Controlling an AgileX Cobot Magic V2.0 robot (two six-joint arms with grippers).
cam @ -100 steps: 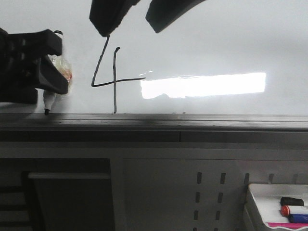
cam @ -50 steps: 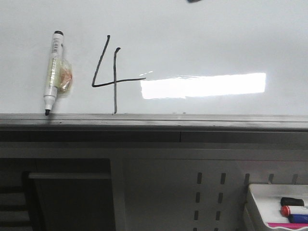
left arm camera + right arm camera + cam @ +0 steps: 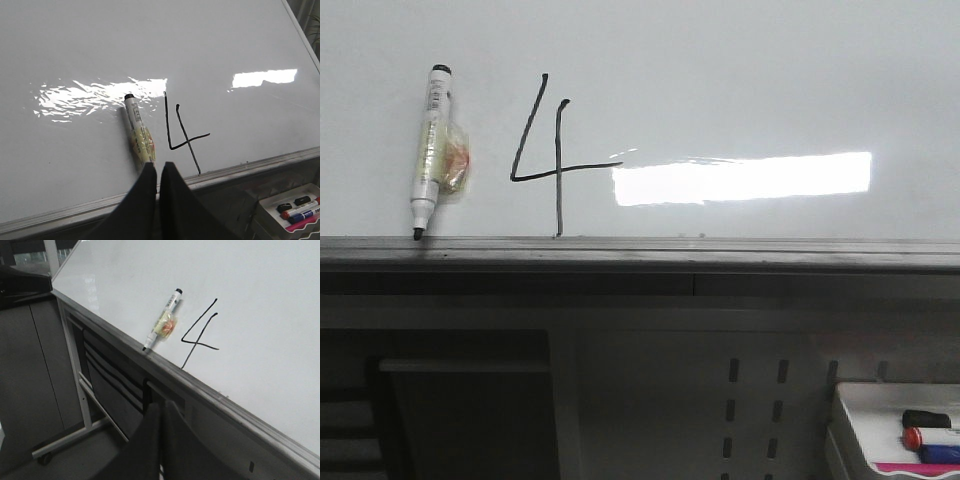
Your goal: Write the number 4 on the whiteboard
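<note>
Smudging is the remaining risk: the number 4 (image 3: 548, 155) sits drawn on the whiteboard (image 3: 750, 80), just beside the uncapped marker (image 3: 431, 150) resting tip-down on the ledge (image 3: 720, 250). Both arms' jaws are pressed together, empty.

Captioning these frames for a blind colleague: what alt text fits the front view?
A hand-drawn black number 4 stands on the whiteboard, its long stroke reaching down to the grey ledge. Left of it a marker rests tip-down on the ledge. No gripper shows; a white tray of markers sits lower right.
</note>
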